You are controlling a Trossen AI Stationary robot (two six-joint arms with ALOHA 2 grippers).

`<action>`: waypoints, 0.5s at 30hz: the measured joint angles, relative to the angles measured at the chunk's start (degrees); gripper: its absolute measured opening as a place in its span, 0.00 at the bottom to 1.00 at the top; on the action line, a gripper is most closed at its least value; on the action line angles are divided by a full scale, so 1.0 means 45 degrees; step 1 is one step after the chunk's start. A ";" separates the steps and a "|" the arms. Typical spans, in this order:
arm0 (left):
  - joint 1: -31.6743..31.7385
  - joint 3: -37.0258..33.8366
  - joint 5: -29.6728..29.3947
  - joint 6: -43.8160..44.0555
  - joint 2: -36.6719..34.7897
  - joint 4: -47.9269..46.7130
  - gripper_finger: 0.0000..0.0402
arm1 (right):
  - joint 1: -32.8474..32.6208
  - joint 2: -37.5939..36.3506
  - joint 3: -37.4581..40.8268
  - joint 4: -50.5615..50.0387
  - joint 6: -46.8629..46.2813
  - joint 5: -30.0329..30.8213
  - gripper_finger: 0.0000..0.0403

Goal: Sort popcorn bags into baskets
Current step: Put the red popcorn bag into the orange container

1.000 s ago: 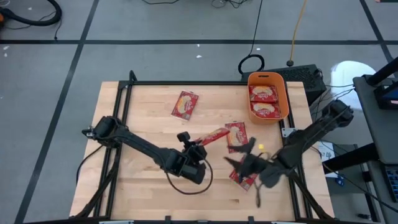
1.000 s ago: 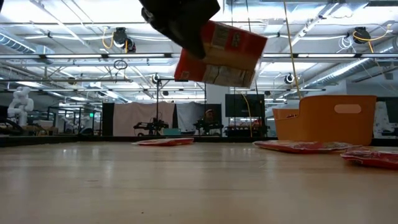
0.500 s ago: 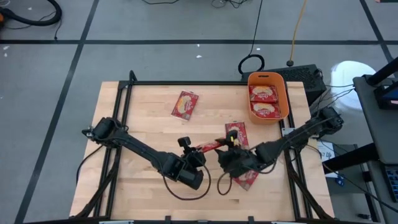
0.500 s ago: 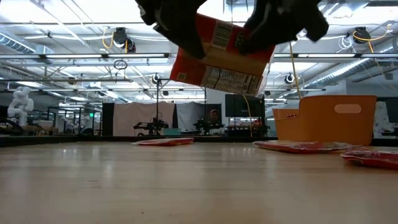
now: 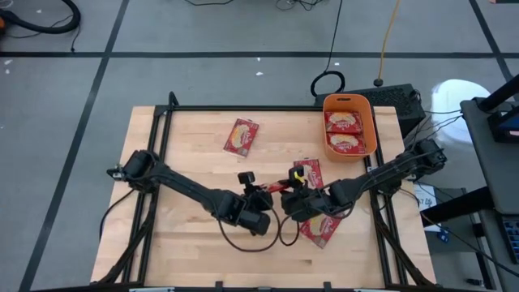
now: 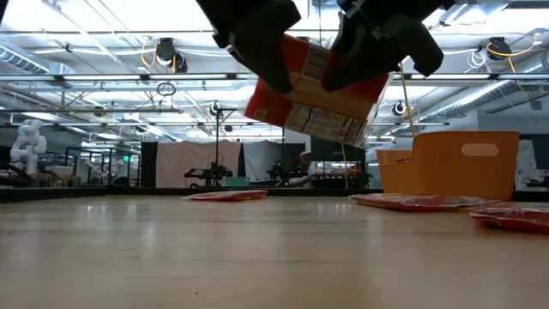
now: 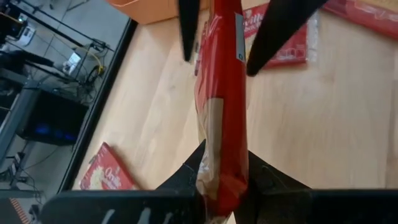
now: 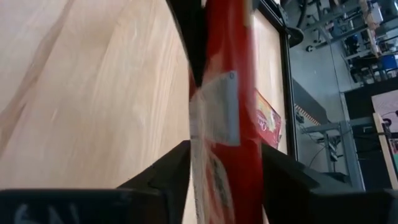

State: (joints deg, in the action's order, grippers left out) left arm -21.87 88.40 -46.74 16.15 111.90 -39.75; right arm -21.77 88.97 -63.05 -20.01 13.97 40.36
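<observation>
One red popcorn bag (image 5: 280,186) hangs above the table's middle, edge-up in the high view and tilted in the low view (image 6: 317,90). My left gripper (image 5: 264,195) is shut on its left end. My right gripper (image 5: 295,190) stands open at the other end, one finger on each side (image 7: 188,31). Three more bags lie flat on the table: one toward the far edge (image 5: 242,135), one under the right arm (image 5: 309,172) and one nearer (image 5: 320,229). The orange basket (image 5: 369,122) at the far right corner holds two bags (image 5: 343,122). My left gripper pinches the bag's end nearest it (image 7: 222,177) between its two fingers, which press on the bag's two flat faces. The bag is lifted clear and stands on edge, its long side running away from the fingers toward the right gripper. My right gripper's fingers (image 8: 171,168) flank the far end; I cannot tell whether they touch it.
Both arms meet over the table's middle, close together. A black metal frame (image 5: 243,108) runs round the tabletop. Bare wood lies to the left and along the near edge. A cable loop (image 5: 243,239) hangs under the left gripper.
My right gripper has moved from the near right part of the table toward the left, up to the held bag, and its fingers now stand round the bag's free end. The left gripper has kept its hold, and the bag has tipped a little more.
</observation>
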 joint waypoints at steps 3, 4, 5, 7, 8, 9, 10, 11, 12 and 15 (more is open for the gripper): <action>0.0159 0.0004 0.0054 -0.0142 0.0000 0.0079 0.09 | 0.0093 0.0000 0.0000 -0.0022 0.0060 -0.0010 0.33; 0.0175 0.0004 0.0075 -0.0148 0.0000 0.0079 0.09 | 0.0129 0.0000 0.0000 -0.0034 0.0060 -0.0010 0.30; 0.0181 0.0004 0.0085 -0.0148 0.0000 0.0079 0.09 | 0.0162 0.0000 0.0000 -0.0039 0.0060 -0.0010 0.28; 0.0181 0.0004 0.0082 -0.0141 0.0000 0.0079 0.09 | 0.0194 0.0000 0.0004 -0.0092 0.0060 -0.0005 0.23; 0.0181 0.0004 0.0082 -0.0118 0.0000 0.0083 0.09 | 0.0211 0.0000 0.0005 -0.0131 0.0060 -0.0021 0.20; 0.0181 0.0004 0.0082 -0.0041 0.0000 0.0087 0.09 | 0.0227 0.0000 0.0005 -0.0182 0.0060 -0.0054 0.18; 0.0181 0.0004 0.0087 0.0071 0.0000 0.0099 0.09 | 0.0230 0.0000 0.0005 -0.0235 0.0052 -0.0099 0.15; 0.0181 0.0004 0.0092 0.0177 0.0000 0.0107 0.09 | 0.0233 0.0000 0.0005 -0.0278 0.0048 -0.0201 0.13; 0.0176 0.0004 0.0115 0.0291 0.0000 0.0108 0.09 | 0.0240 0.0000 0.0005 -0.0315 0.0063 -0.0384 0.11; 0.0117 0.0004 0.0139 0.0435 0.0000 0.0163 0.09 | 0.0240 -0.0003 0.0005 -0.0373 0.0123 -0.0749 0.07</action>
State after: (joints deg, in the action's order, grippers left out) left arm -21.34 88.42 -46.11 18.11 111.90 -39.02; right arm -20.69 88.96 -63.02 -21.69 14.52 36.99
